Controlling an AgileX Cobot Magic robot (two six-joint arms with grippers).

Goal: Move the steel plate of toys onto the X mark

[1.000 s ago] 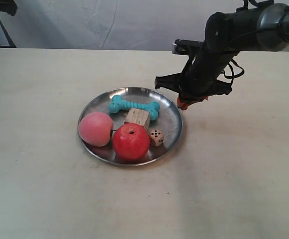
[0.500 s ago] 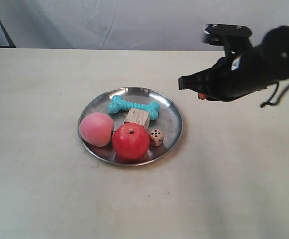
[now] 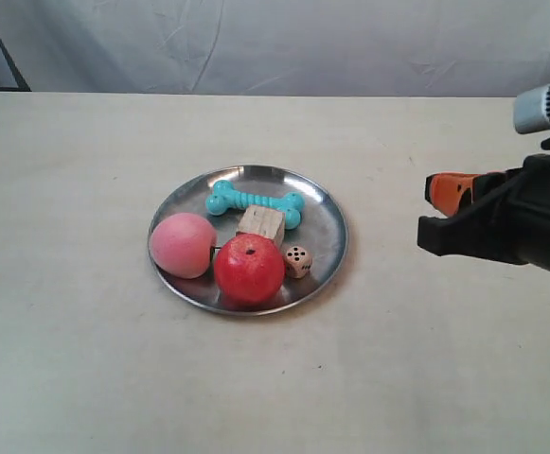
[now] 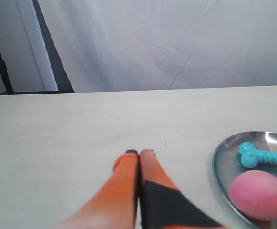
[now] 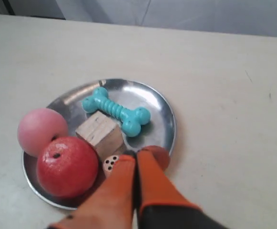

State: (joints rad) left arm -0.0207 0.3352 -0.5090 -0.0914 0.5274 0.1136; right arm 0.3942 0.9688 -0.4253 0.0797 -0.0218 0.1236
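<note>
Two hands, both closed on nothing. The steel plate (image 3: 327, 227) with its toys (image 3: 249, 268) sits mid-frame on the table (image 3: 85, 359) in the exterior view, left of the arm (image 3: 521, 222) at that view's right edge and well apart from it. The right wrist view hides that gap: there the right hand (image 5: 137, 160) overlaps the rim by the die (image 5: 110, 163). The left wrist view catches only part of the plate, off to the side of the left hand (image 4: 139, 153). The X mark shows nowhere, perhaps too faint.

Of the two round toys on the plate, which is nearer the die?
The red apple, right beside the die; the pink ball lies beyond the apple.
</note>
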